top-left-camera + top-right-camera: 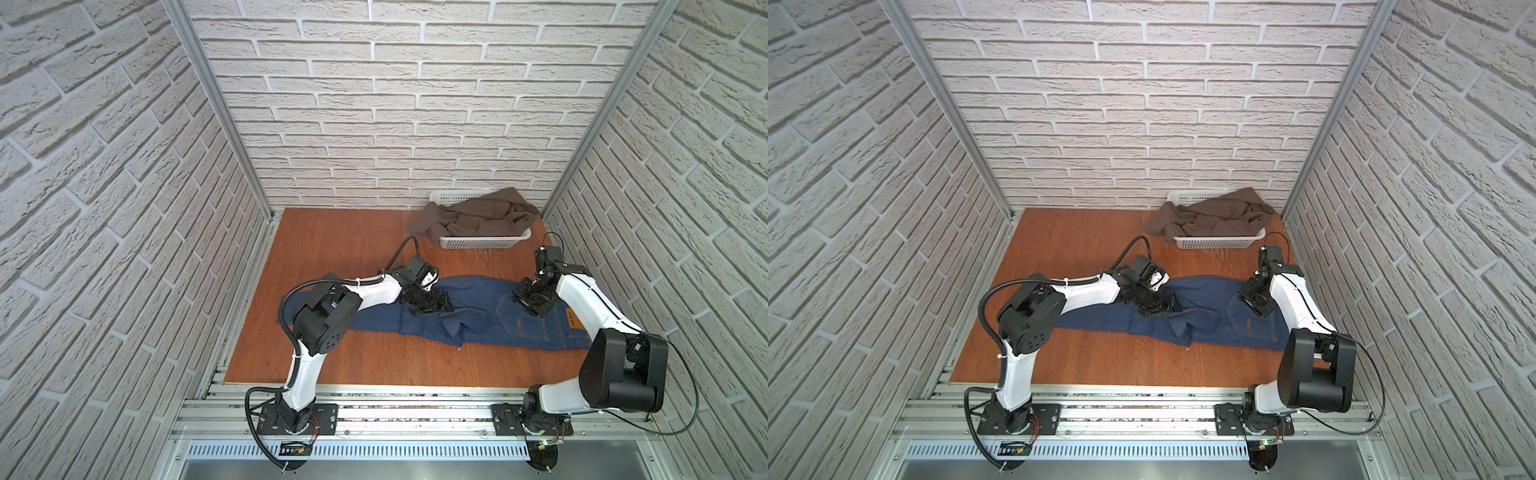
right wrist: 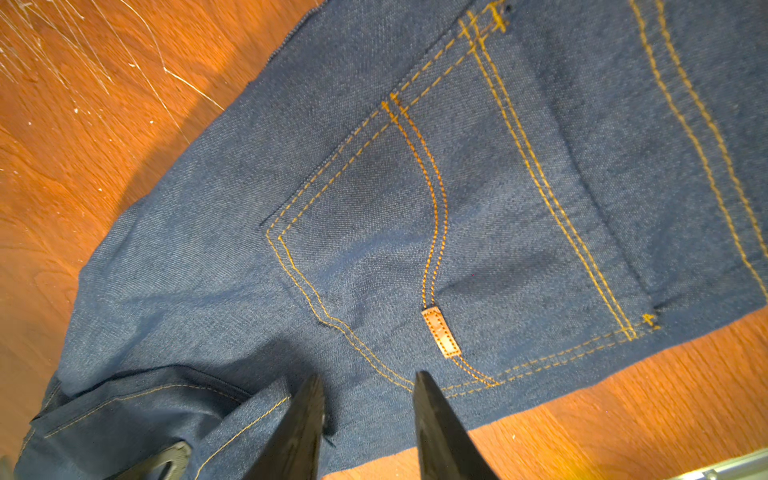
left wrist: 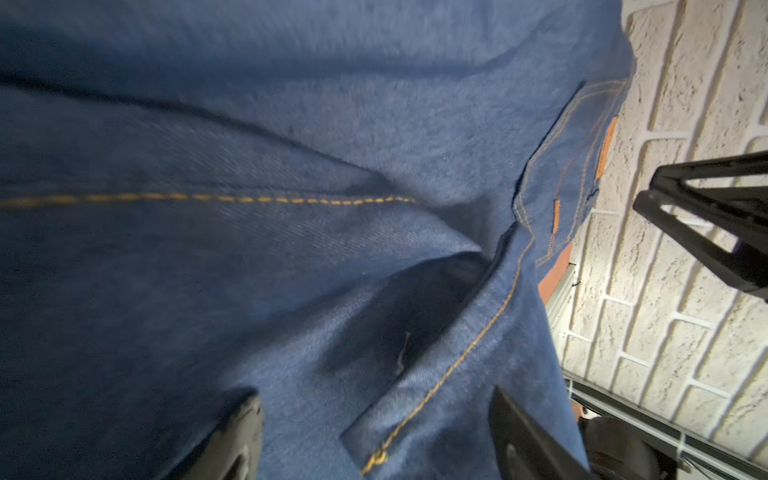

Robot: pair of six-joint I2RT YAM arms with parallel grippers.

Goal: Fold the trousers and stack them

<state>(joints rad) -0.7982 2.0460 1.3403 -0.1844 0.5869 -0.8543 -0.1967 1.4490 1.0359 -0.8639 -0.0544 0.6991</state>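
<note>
While the two arms are reaching in from the near edge, one pair of trousers (image 1: 469,291) (image 1: 1204,291) (image 3: 291,145) (image 2: 498,208) is lying flat across the middle of the wooden bench (image 1: 332,249) (image 1: 1067,249) (image 2: 83,124), with the waistband pointing toward the right arm and the legs running toward the left arm. One hem (image 1: 453,328) is lying flipped back over the thigh area.

The left end effector (image 1: 440,307) (image 1: 1167,309) (image 3: 374,395) is sitting low on the denim beside that flipped hem. Its two fingers (image 3: 245,432) are standing wide apart, and a loose fold with orange stitching is lying between them without being pinched.

The right end effector (image 1: 524,301) (image 1: 1252,301) (image 2: 368,376) is hovering over the seat of the trousers with its two fingers (image 2: 299,424) partly spread and nothing held between them. One back pocket (image 2: 365,216) (image 1: 519,332) is showing there, carrying one small tan tab (image 2: 441,332), and one tan patch (image 1: 571,319) is showing on the waistband.

One white basket (image 1: 482,243) (image 1: 1219,242) is standing at the far right of the bench, well apart from the trousers, and one brown garment (image 1: 478,216) (image 1: 1217,216) is spilling over its left rim.
</note>
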